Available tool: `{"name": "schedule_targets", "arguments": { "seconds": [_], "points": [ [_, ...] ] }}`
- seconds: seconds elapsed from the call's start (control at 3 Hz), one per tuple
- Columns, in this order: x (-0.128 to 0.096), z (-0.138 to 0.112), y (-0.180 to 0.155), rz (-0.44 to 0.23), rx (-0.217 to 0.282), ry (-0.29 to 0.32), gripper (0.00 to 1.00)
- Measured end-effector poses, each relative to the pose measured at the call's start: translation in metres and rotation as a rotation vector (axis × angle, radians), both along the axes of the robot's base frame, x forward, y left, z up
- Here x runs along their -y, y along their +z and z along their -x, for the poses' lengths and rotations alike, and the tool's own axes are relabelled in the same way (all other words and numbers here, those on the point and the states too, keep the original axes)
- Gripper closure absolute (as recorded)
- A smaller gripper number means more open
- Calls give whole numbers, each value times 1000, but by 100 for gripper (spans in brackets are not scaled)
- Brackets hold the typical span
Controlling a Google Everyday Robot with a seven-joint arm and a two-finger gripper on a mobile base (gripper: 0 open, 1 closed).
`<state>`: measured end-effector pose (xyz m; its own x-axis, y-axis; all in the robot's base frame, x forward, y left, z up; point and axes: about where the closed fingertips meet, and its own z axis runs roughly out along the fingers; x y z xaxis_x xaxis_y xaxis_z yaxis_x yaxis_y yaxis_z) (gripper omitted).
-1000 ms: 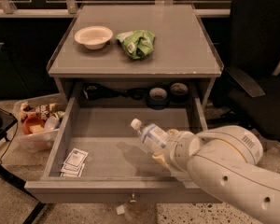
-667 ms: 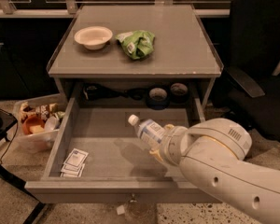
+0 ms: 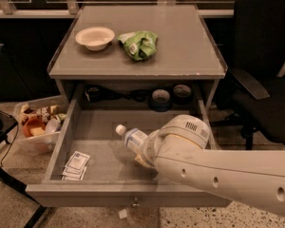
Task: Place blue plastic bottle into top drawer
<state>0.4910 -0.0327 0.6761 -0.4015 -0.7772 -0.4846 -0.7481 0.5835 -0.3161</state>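
Gripper low over the shallow, flat-bottomed grey top drawer, jaws clamped on the clear, white-capped blue plastic bottle, which is tilted.

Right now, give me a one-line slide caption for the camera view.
Gripper holds the blue plastic bottle tilted, cap up-left, over the open top drawer.

bottle clear, white cap, pale-blue label; drawer grey; gripper cream, over drawer, clasping bottle; bowl cream; bag green; table grey; packets white; chair black
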Motion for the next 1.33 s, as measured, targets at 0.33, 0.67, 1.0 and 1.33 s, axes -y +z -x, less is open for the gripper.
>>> {"name": "schedule_targets", "arguments": {
  "seconds": [0.33, 0.67, 1.0, 1.33],
  "points": [
    [-18, 0, -27, 2, -67, 13, 100],
    [-29, -5, -42, -11, -122, 5, 81],
    [-35, -11, -47, -27, -148, -4, 58],
    [-40, -15, -51, -52, -173, -5, 35]
  ]
}}
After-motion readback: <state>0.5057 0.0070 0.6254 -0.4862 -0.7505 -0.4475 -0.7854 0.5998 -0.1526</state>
